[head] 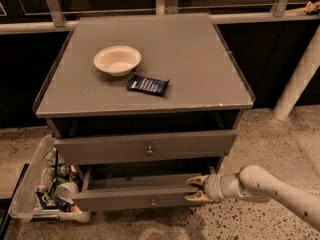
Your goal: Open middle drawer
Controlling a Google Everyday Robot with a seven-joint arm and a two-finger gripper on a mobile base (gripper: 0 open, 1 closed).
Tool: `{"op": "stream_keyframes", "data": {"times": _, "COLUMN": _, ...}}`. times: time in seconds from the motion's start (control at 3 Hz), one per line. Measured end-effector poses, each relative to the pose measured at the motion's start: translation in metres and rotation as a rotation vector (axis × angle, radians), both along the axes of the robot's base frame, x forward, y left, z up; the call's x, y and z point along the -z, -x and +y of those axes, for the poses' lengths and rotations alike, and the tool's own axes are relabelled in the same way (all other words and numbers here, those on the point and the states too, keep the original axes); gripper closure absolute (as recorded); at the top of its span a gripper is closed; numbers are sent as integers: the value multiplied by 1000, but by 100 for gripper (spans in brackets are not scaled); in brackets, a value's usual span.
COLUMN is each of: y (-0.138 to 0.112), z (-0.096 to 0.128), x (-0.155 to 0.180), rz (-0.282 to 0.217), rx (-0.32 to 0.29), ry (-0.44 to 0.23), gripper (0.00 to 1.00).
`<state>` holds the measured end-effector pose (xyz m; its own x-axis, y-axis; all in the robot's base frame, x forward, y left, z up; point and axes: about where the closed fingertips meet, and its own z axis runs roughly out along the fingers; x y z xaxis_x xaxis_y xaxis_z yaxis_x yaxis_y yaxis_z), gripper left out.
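End effector (196, 189) at middle drawer (125, 200), speckled floor (265, 151)

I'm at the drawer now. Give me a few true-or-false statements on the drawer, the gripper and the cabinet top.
The middle drawer stands pulled out further than the top drawer. True.
The gripper is at the middle drawer's knob. False: it is at the right end of the drawer front.
The dark packet lies inside the white bowl. False: it lies beside the bowl on the cabinet top.
A cluttered bin sits on the floor beside the cabinet. True.
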<state>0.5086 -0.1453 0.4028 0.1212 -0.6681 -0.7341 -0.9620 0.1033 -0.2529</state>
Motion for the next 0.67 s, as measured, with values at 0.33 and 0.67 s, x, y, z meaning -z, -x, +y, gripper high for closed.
{"op": "stream_keyframes", "data": {"times": 0.33, "y": 0, "z": 0, "x": 0, "rz": 0, "rx": 0, "ry": 0, "gripper": 12}}
{"op": "stream_keyframes", "data": {"times": 0.67, "y": 21, "z": -5, "x": 5, "rz": -15, "rx": -28, "ry": -59, "gripper": 0}}
